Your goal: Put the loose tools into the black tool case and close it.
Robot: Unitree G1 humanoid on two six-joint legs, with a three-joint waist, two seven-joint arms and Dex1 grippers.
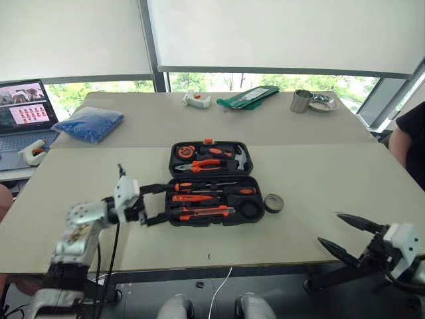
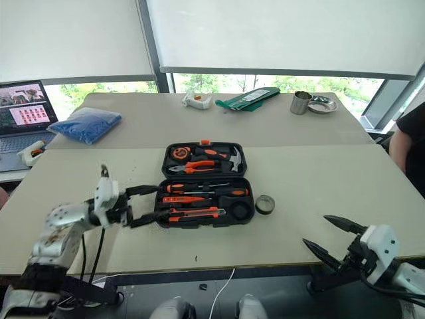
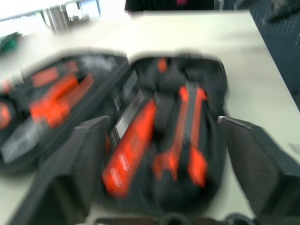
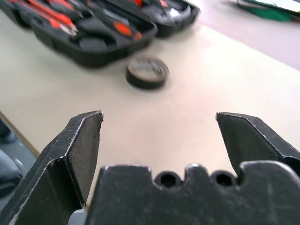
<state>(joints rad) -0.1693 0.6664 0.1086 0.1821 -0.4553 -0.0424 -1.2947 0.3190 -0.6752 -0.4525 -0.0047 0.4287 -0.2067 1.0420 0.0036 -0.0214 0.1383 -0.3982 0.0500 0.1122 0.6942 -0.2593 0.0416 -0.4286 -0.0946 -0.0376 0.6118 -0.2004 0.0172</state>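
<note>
Head stereo overhead; wrist views low, near table [image 1: 319, 199].

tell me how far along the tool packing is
Mostly packed: the screwdrivers and knife already lie in the open case. Nothing is in hand; the left gripper is open at the case's near left corner, and the right gripper is open off to the right. Left to do: the tape roll sits on the table beside the case, and the lid is not yet closed.

The black tool case [image 3: 140, 140] and its contents are blurred in the left wrist view.
</note>
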